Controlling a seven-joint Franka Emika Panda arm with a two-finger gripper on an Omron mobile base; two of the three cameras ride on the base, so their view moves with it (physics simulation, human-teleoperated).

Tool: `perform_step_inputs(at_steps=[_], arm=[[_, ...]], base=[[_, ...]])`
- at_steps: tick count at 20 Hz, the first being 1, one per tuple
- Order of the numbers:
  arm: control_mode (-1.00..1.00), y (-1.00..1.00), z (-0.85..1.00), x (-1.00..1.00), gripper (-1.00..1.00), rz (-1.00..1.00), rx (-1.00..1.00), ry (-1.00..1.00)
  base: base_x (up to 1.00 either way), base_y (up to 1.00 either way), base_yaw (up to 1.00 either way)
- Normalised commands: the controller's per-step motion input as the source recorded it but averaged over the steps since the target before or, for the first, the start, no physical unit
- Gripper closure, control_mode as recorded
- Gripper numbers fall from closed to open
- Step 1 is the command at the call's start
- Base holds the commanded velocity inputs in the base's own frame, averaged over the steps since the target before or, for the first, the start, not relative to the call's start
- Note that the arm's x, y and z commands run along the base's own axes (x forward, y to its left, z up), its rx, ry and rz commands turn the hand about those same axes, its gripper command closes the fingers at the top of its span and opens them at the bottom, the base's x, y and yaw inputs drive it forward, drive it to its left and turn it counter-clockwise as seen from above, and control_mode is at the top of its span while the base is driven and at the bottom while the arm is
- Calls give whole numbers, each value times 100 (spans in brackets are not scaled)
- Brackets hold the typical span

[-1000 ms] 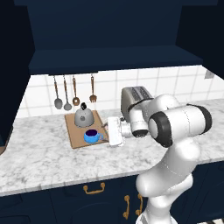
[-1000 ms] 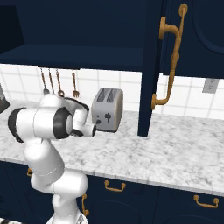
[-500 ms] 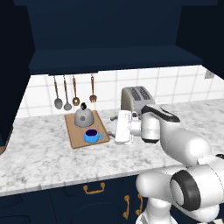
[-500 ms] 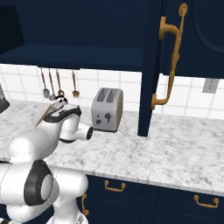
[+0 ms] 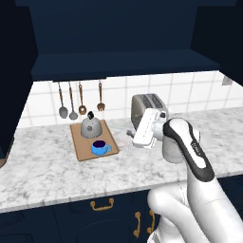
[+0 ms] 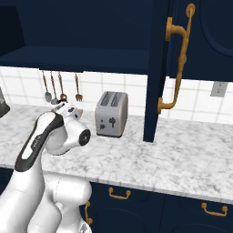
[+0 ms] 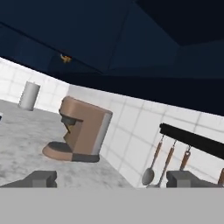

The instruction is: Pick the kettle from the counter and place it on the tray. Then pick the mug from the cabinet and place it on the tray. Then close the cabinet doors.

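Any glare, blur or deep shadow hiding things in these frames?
Left base view: sharp and evenly lit, kettle and mug clear, cabinet interior nearly black. Right base view: no glare, brass handle crisp. Hand view: soft and tilted, upper half dark.

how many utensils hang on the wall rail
4, in a row on the backsplash above the tray: ladle, spoon, small spoon, fork. None look hidden.

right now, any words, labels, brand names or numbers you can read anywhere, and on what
None can be read.
The toaster front has small dark marks, too small to read.
The kettle, mug, tray and coffee machine show no lettering.
The arm's dark band near the gripper is blank.
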Motion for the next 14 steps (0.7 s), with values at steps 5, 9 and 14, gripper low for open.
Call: perform_step_inputs(at_steps=[5, 9, 14], arm=[[-100, -66, 11, -27, -100, -11, -3, 2], [-100, -83, -8, -28, -100, -13, -8, -15], [-100, -96, 0, -20, -100, -14, -3, -4]], base=[[0, 0, 0], [0, 0, 0], [0, 0, 0]])
